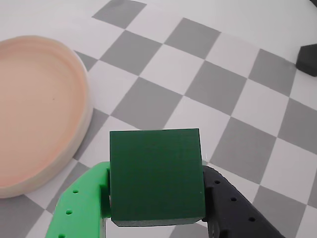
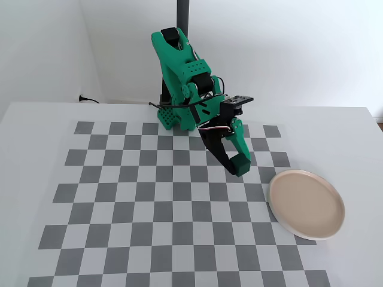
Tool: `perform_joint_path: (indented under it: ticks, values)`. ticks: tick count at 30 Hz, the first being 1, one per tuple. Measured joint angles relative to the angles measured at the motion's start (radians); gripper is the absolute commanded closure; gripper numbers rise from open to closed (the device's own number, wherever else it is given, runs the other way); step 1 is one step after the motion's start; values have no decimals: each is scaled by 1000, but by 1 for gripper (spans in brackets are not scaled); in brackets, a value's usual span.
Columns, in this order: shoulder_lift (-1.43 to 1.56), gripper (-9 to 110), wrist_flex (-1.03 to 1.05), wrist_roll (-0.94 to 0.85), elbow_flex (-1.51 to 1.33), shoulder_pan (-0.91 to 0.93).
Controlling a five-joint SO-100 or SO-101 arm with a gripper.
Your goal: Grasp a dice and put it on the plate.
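Above the checkered board (image 2: 179,203), the gripper (image 2: 238,168) hangs in the air with the dice (image 2: 242,165) clamped between its two fingers. In the wrist view the dice (image 1: 156,174) fills the lower middle of the picture, a dark green cube with plain faces, pressed on its left side by the bright green finger (image 1: 81,208) and on its right side by the black finger (image 1: 233,208). The gripper (image 1: 156,213) is closed on it from both sides, and the cube is clear of the board.

The plate (image 1: 42,111) lies at the left edge of the wrist view, round and pale pink-beige with a lighter raised rim, and nothing lies in it. In the fixed view the plate (image 2: 307,204) sits at the right edge of the board, partly on the white table (image 2: 359,149), to the lower right of the held dice and near it, not beneath it.

The green arm (image 2: 182,78) rises from its base at the far edge of the board and bends down toward the right. A dark object (image 1: 308,58) shows at the right edge of the wrist view; what it is cannot be told.
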State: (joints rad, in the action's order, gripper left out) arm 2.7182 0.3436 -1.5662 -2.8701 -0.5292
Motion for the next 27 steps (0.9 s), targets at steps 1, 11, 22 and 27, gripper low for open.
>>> perform_joint_path:
  ticks: [1,11,22,27]
  values:
    - [-20,106,-20,0,0,-9]
    - [-302,106,-71,17,138,-104]
    - [-532,106,-80,11,305,-195]
    - [-617,106,-80,-8,360,-221]
